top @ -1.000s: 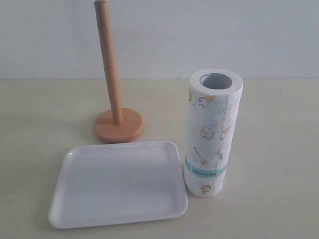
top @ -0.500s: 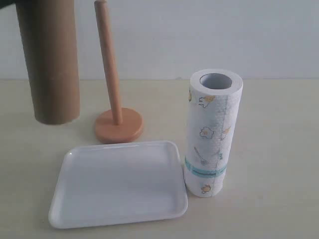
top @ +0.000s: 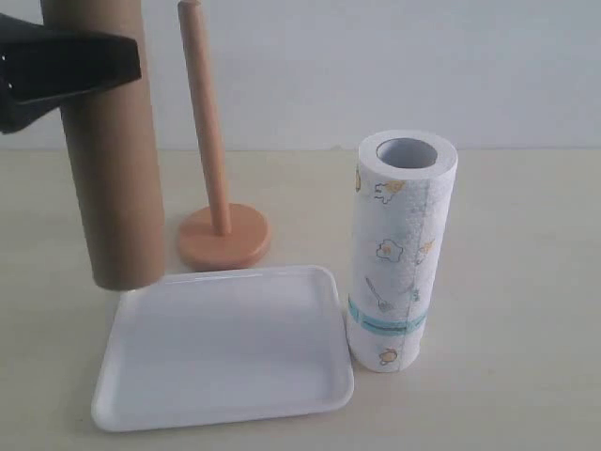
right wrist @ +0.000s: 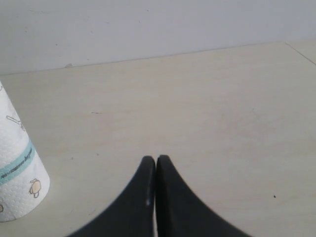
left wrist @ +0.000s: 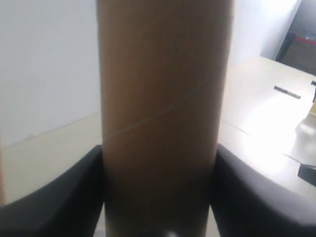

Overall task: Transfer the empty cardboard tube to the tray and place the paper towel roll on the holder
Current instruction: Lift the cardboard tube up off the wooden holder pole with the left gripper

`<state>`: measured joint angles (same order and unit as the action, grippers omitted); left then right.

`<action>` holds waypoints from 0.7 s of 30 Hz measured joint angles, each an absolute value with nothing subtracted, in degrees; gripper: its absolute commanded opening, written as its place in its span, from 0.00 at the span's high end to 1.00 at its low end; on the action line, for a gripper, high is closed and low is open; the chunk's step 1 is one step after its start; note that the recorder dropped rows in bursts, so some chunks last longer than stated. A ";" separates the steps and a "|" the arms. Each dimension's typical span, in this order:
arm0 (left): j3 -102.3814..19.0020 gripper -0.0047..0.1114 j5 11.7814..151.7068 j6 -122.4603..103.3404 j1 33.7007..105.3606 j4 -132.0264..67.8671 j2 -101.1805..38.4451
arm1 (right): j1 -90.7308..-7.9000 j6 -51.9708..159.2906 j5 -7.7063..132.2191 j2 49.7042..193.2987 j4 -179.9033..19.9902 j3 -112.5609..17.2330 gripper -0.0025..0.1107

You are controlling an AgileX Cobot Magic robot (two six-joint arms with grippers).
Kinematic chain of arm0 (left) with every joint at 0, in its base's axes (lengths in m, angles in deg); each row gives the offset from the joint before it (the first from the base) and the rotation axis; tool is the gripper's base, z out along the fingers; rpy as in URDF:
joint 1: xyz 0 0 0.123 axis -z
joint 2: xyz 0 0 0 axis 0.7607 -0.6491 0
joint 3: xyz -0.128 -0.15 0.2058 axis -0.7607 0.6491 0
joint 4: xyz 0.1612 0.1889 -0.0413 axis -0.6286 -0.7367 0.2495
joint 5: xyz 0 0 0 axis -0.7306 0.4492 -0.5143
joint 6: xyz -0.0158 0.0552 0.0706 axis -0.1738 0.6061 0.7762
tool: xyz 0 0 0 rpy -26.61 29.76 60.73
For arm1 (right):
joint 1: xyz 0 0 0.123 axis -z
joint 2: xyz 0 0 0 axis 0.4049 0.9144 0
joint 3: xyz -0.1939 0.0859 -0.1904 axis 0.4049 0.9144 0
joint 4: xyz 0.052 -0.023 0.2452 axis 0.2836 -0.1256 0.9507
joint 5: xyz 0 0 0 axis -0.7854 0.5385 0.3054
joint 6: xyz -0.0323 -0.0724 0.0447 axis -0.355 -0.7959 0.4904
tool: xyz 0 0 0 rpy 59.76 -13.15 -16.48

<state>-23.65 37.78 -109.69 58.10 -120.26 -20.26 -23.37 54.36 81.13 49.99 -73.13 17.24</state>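
The left gripper [left wrist: 158, 158] is clamped on the empty cardboard tube [top: 113, 178], 1 finger on each side, and holds it upright. The tube's lower end is still in the air and only overlaps the far left corner of the tray [top: 225, 352] in the view. I judge this position prepares a release inside the rim. The right gripper [right wrist: 156, 163] has its 2 fingers pressed together on nothing, near the paper towel roll [top: 399, 254], which stands upright just beside the tray. The holder [top: 223, 237] behind has its dowel free for the roll.
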 measured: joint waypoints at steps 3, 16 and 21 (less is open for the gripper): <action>-21.52 0.92 37.88 -100.30 58.10 -109.71 -20.16 | -23.37 54.36 81.13 49.99 -73.13 17.24 0.98; -9.61 0.92 64.67 -59.39 64.33 -78.36 -13.29 | -23.37 54.36 81.13 49.99 -73.13 17.24 0.98; -9.61 0.92 78.30 -53.62 68.43 -78.00 -13.49 | -23.37 54.36 81.13 49.99 -73.13 17.24 0.98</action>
<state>-9.61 78.30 -53.62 68.43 -78.00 -13.49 -23.37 54.36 81.13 49.99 -73.13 17.24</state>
